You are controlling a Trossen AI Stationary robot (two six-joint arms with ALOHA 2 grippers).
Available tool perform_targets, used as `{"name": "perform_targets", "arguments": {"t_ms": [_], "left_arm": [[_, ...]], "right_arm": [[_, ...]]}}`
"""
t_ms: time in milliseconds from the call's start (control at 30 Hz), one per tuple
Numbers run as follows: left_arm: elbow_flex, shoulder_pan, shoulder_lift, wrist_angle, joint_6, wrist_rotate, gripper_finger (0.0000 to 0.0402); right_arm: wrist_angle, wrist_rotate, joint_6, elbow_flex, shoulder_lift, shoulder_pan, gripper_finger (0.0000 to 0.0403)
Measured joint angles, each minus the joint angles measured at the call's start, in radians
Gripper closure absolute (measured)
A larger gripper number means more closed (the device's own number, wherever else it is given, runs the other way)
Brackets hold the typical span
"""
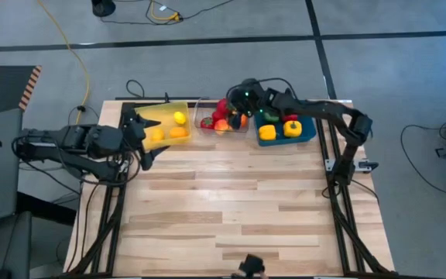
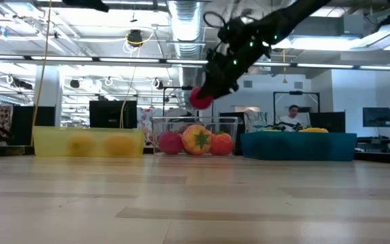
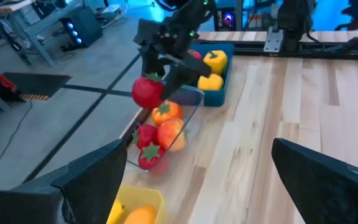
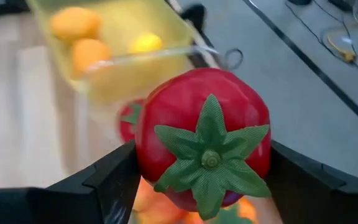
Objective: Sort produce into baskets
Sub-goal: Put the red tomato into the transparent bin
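My right gripper (image 3: 157, 78) clamps a glossy red green-topped plastic tomato (image 4: 202, 145), hanging above the clear transparent bin (image 2: 230, 123); free air all round it. Pale wooden tabletop (image 1: 231, 209) bare in front. Yellow bin (image 1: 166, 113) and blue bin (image 1: 310, 132) flank. My left gripper (image 1: 147, 138) gapes beside yellow.

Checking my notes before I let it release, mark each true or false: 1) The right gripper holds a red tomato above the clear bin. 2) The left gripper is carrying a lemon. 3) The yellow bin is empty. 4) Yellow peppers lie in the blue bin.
1) True: the right gripper is shut on the red tomato, held in the air over the clear bin.
2) False: the left gripper is open and empty, beside the yellow bin.
3) False: it holds yellow and orange fruit.
4) True: yellow peppers sit in the blue bin.
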Motion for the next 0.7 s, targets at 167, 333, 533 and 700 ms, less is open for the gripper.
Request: {"name": "perform_targets", "arguments": {"t_ms": [167, 333, 533, 700], "left_arm": [[-0.068, 0.000, -0.023, 0.024, -0.019, 0.000, 0.0013], [-0.146, 0.000, -0.024, 0.121, -0.025, -0.001, 0.0013], [-0.256, 0.000, -0.023, 0.299, -0.004, -0.001, 0.0013], [-0.312, 0.000, -0.022, 0.374, 0.028, -0.012, 0.0013]], "right_arm": [[0.003, -0.002, 0.000, 0.000, 0.065, -0.069, 0.0074], [0.016, -0.004, 0.001, -0.001, 0.117, -0.096, 0.0074], [0.028, -0.004, -0.007, -0.001, 0.149, -0.095, 0.0074], [0.029, -0.003, -0.007, -0.001, 0.149, -0.093, 0.0074]]}}
